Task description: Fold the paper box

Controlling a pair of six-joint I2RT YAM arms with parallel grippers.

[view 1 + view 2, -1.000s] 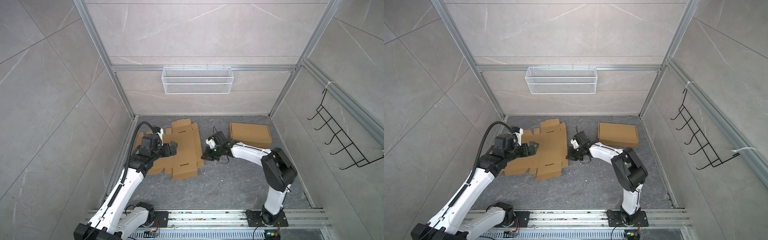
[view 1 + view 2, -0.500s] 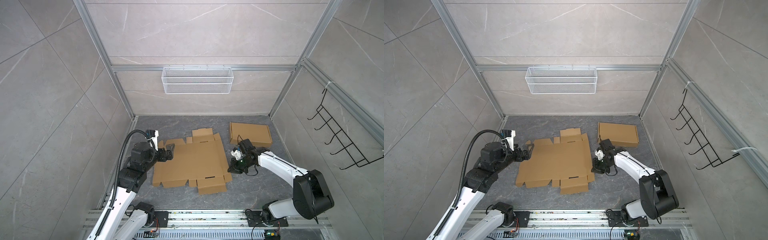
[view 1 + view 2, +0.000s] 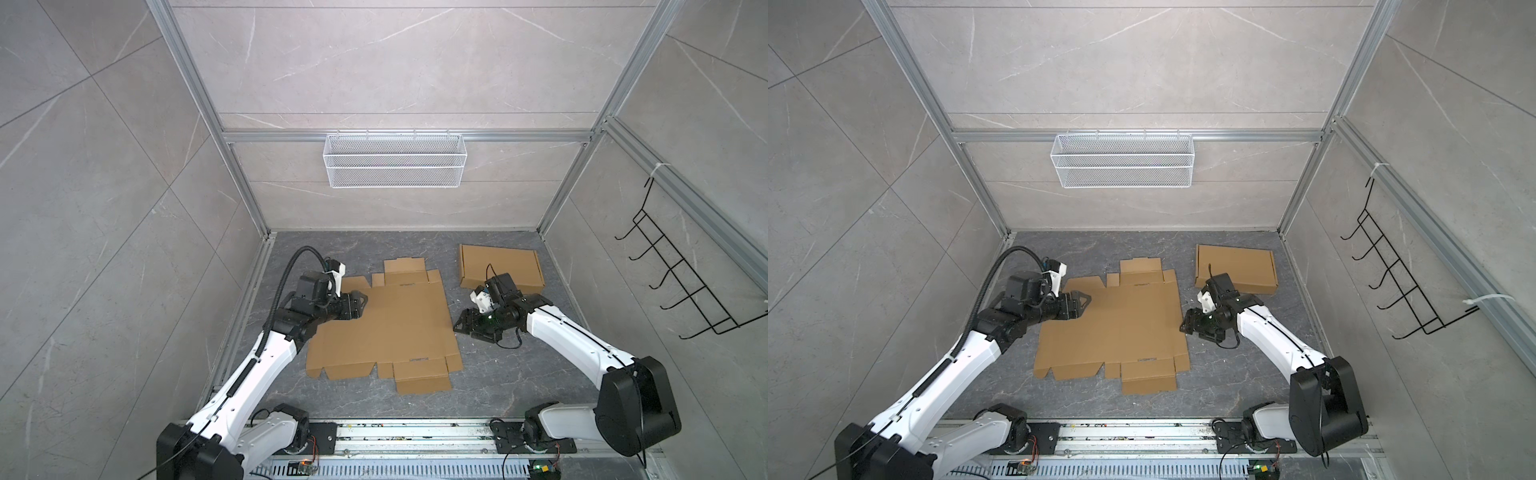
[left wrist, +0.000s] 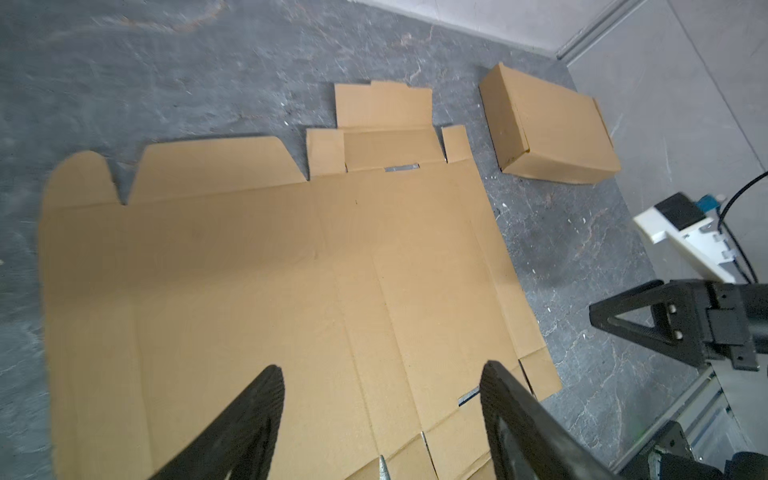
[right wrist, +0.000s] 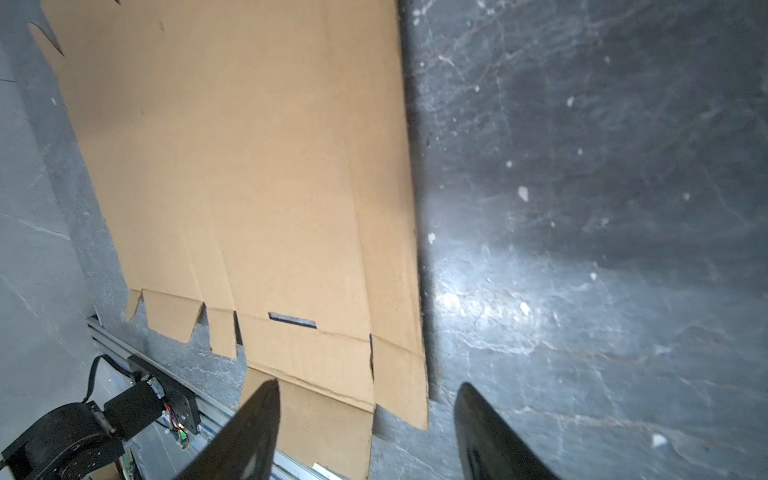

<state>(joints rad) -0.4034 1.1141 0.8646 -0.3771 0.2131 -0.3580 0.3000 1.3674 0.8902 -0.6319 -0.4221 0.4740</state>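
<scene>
The folding has hardly begun: the blank (image 3: pixel 386 328) lies fully flat in the middle of the bench (image 3: pixel 498 374), every flap spread out and no crease raised in either top view. The slots and side flaps along its near and far edges show uncreased in the left wrist view too. The left hand (image 3: pixel 359 303) hovers over the blank's left part, jaws apart with only bare cardboard showing between them, so it grasps nothing. The right hand (image 3: pixel 459 326) sits just beside the blank's right edge, also released; in its wrist view the fingers (image 5: pixel 257 415) stand apart over the corner flap and the bench, closed on nothing. A finished box (image 3: pixel 500 268) rests at the far right corner, apart from the blank, and looks like a sample of the goal. Judging from this, all of the work remains: lifting the side walls, tucking the end flaps into the slots and closing the lid
</scene>
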